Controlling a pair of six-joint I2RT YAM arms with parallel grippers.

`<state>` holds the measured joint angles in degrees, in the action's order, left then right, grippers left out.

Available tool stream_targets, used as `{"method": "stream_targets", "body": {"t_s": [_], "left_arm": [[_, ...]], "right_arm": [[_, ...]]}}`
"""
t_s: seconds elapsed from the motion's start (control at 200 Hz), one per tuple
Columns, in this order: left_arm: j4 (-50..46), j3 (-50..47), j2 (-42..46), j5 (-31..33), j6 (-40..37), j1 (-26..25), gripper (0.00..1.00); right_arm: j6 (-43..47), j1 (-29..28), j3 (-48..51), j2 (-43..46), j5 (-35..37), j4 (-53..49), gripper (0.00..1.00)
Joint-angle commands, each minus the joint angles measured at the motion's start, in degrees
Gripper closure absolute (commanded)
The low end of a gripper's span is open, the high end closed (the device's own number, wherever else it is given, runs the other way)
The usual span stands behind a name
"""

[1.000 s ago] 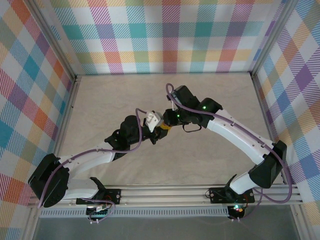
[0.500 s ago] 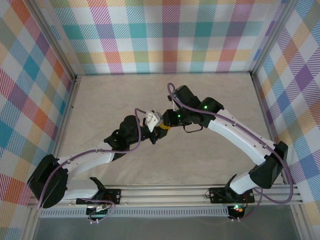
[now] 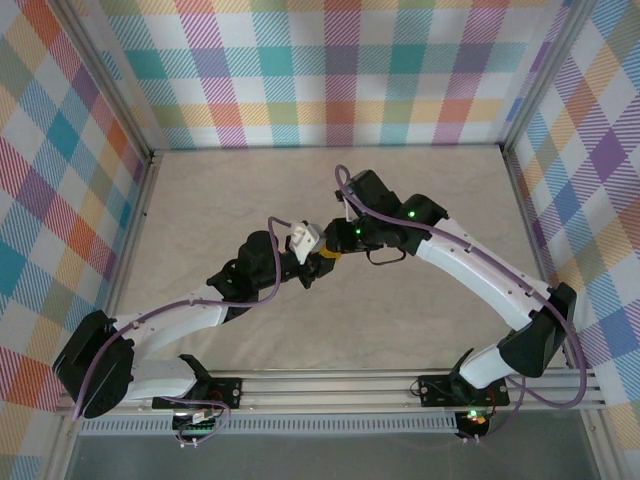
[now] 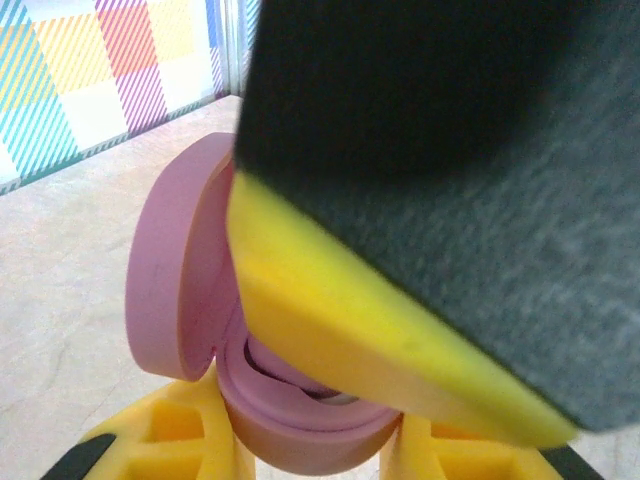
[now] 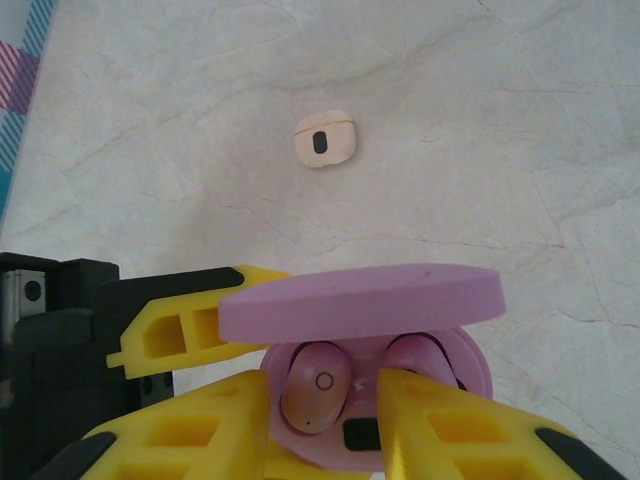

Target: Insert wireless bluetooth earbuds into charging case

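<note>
Seen from overhead, the meeting arms hide the purple charging case [image 5: 360,300], held open above the middle of the desk [image 3: 420,190]. The left fingers [image 4: 170,440] are clamped on its base. A right finger crowds the left wrist view, masking the wells. The right fingers [image 5: 200,430] stand apart, seemingly just clear of a purple earbud [image 5: 318,388] seated in one well. A second purple bud [image 5: 420,352] beside it is half hidden. A cream-white earbud [image 5: 325,137] case lies closed on the desk beyond. Overhead, the arms' pose matches a second earlier.
</note>
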<state>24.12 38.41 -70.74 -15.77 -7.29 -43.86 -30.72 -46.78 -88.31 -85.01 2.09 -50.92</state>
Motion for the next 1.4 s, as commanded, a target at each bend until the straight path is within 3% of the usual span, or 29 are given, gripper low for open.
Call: {"method": "stream_targets", "body": {"t_s": [0.0,0.215,0.35,0.56,0.73,0.975,1.19,1.395], "left_arm": [[1.86,0.09,1.42,-0.34,-0.62,-1.23,1.0],[2.95,-0.44,2.24,-3.97,-1.65,-1.19,1.0],[3.06,-0.06,2.87,-8.17,-2.38,-1.23,1.0],[-1.15,3.85,2.78,-13.25,-2.46,-1.21,1.0],[-3.09,5.53,2.8,-13.0,-2.1,-1.19,1.0],[-0.53,5.5,2.12,-10.36,-0.19,-1.03,1.0],[2.96,4.54,0.91,-9.55,2.33,-0.7,1.0],[7.12,3.01,1.16,-9.53,6.34,-0.28,1.0]], "right_arm": [[1.66,1.44,-3.59,3.28,-2.04,-0.68,0.66],[4.0,12.1,-7.3,6.85,-11.23,-2.43,0.65],[6.55,17.76,-8.0,4.61,-17.89,-2.7,0.65],[7.88,18.14,-5.99,-2.08,-28.22,0.67,0.68],[7.17,17.79,-1.27,-1.52,-34.86,3.92,0.71],[4.41,16.99,8.63,8.28,-34.54,6.62,0.67],[-2.61,17.55,16.12,16.74,-29.06,12.6,0.54],[-13.88,18.35,24.94,18.14,-37.93,26.76,0.5]]}}
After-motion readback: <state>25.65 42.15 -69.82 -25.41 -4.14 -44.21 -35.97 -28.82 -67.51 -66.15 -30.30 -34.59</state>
